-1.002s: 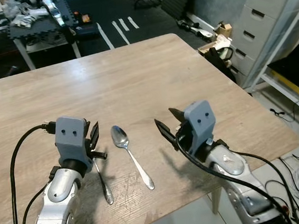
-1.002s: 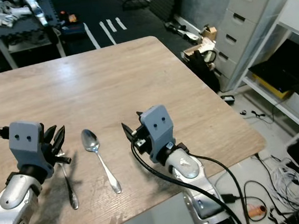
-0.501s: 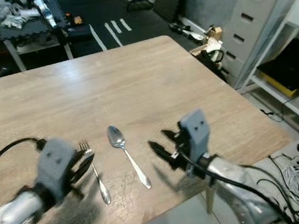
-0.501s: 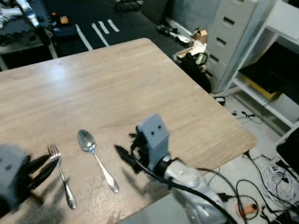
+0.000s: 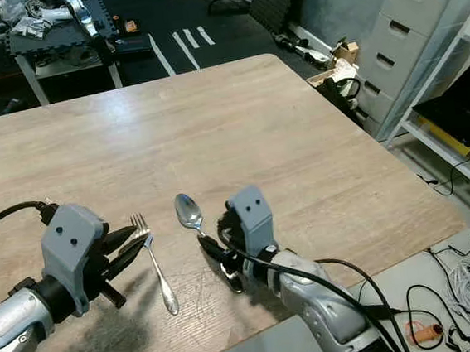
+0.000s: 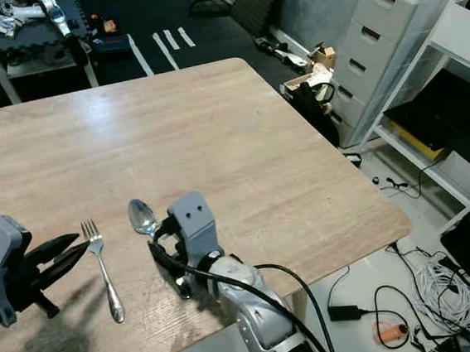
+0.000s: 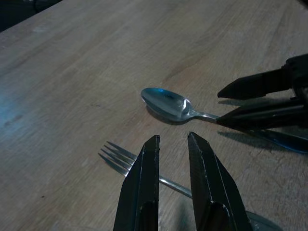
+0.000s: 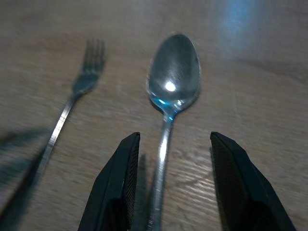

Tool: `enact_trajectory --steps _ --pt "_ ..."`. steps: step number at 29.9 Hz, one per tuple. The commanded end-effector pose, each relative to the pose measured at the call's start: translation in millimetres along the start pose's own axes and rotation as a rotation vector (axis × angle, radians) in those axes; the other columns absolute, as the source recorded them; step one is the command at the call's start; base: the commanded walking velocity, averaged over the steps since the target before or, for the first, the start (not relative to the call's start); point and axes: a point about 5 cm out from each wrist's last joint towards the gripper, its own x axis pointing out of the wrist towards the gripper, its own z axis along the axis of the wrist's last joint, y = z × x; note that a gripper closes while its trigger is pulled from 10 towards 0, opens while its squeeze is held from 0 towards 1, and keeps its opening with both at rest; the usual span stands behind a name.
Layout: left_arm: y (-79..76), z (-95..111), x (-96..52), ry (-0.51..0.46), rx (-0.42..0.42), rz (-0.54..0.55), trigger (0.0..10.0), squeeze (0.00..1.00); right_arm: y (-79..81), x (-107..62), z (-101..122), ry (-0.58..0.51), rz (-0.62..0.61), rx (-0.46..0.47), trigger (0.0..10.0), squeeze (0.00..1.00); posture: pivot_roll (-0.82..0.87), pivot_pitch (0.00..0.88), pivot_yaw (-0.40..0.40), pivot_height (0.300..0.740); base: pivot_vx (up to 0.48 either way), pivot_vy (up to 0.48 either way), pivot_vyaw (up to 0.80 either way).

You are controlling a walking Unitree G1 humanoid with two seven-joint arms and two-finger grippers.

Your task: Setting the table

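The spoon [image 5: 191, 216] lies on the wooden table [image 5: 214, 128] near the robot's edge, bowl pointing away from the robot and its handle running back toward it, slanting a little to the robot's right. The right gripper [image 5: 218, 257] is right over that handle — in the right wrist view its two black fingers [image 8: 120, 183] stand spread, one to each side of the shaft, with the bowl just ahead of the tips. So the spoon's long axis runs nearly along the gripper's own reach, and the fingers straddle it across its narrow width; that looks like the relation the coming pinch depends on. Whether the fingertips already touch the table cannot be told.

The fork [image 5: 154, 263] lies just beside the spoon on the robot's left, roughly parallel, tines away from the robot. The left gripper [image 5: 129, 243] hovers near the fork's tines from the left side, its fingers [image 7: 144, 192] nearly pressed together with a narrow gap and nothing between them — apart from the fork, not gripping it.

Of the two arms the right is plainly the nearer to the spoon. My reading is that closing on the handle is the step in hand, and a thin flat shaft lying on wood may slip from the pinch.
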Motion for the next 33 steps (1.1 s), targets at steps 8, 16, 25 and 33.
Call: enact_trajectory --steps 8,16,25,33 --pt "-4.3 0.7 2.9 -0.007 -0.033 -0.004 10.0 0.00 -11.8 4.2 -28.2 0.144 -0.117 -0.065 10.0 0.00 0.10 0.089 -0.007 0.740 0.000 0.000 0.00" --pt "-2.8 1.0 5.3 -0.010 -0.039 0.012 10.0 0.00 -13.7 3.3 -38.7 0.194 -0.122 -0.107 0.0 0.00 0.09 0.094 -0.009 0.740 0.000 0.000 0.00" --pt "-3.7 0.0 6.4 -0.010 -0.048 0.027 10.0 0.00 -20.7 2.2 -39.6 0.195 -0.151 -0.086 0.0 0.00 0.09 0.097 -0.010 0.740 0.000 0.000 0.00" --pt "-4.3 -2.3 7.6 -0.008 -0.058 0.037 10.0 0.00 -30.8 1.3 -35.5 0.178 -0.202 -0.056 0.0 0.00 0.09 0.094 -0.010 0.740 0.000 0.000 0.00"
